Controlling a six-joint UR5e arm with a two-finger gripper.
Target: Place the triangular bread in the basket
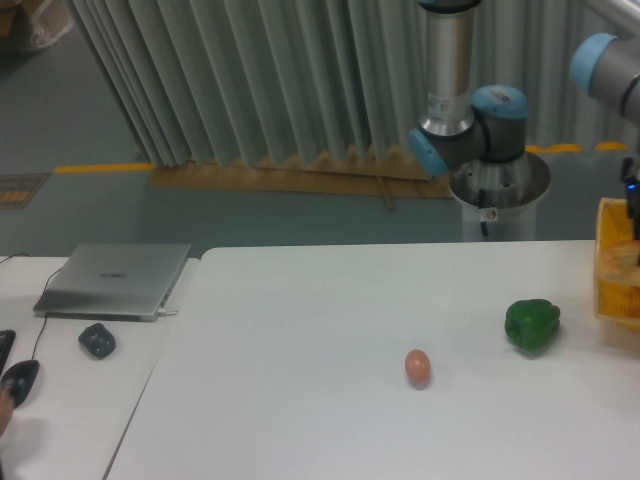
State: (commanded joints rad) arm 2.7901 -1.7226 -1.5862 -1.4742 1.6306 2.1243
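The yellow lattice basket (613, 285) stands at the table's far right and is cut off by the frame edge. A dark part of my gripper (633, 212) hangs just above the basket at the right edge. Its fingers are out of frame, so I cannot tell whether they are open or shut. The triangular bread does not show clearly. A tan patch in front of the basket's rim may be the bread.
A green pepper (532, 325) lies just left of the basket. A small brown egg (418, 366) lies near the table's middle. On the left side table are a closed laptop (115, 280), a dark object (97, 341) and a mouse (20, 379). The arm's base (497, 190) stands behind the table.
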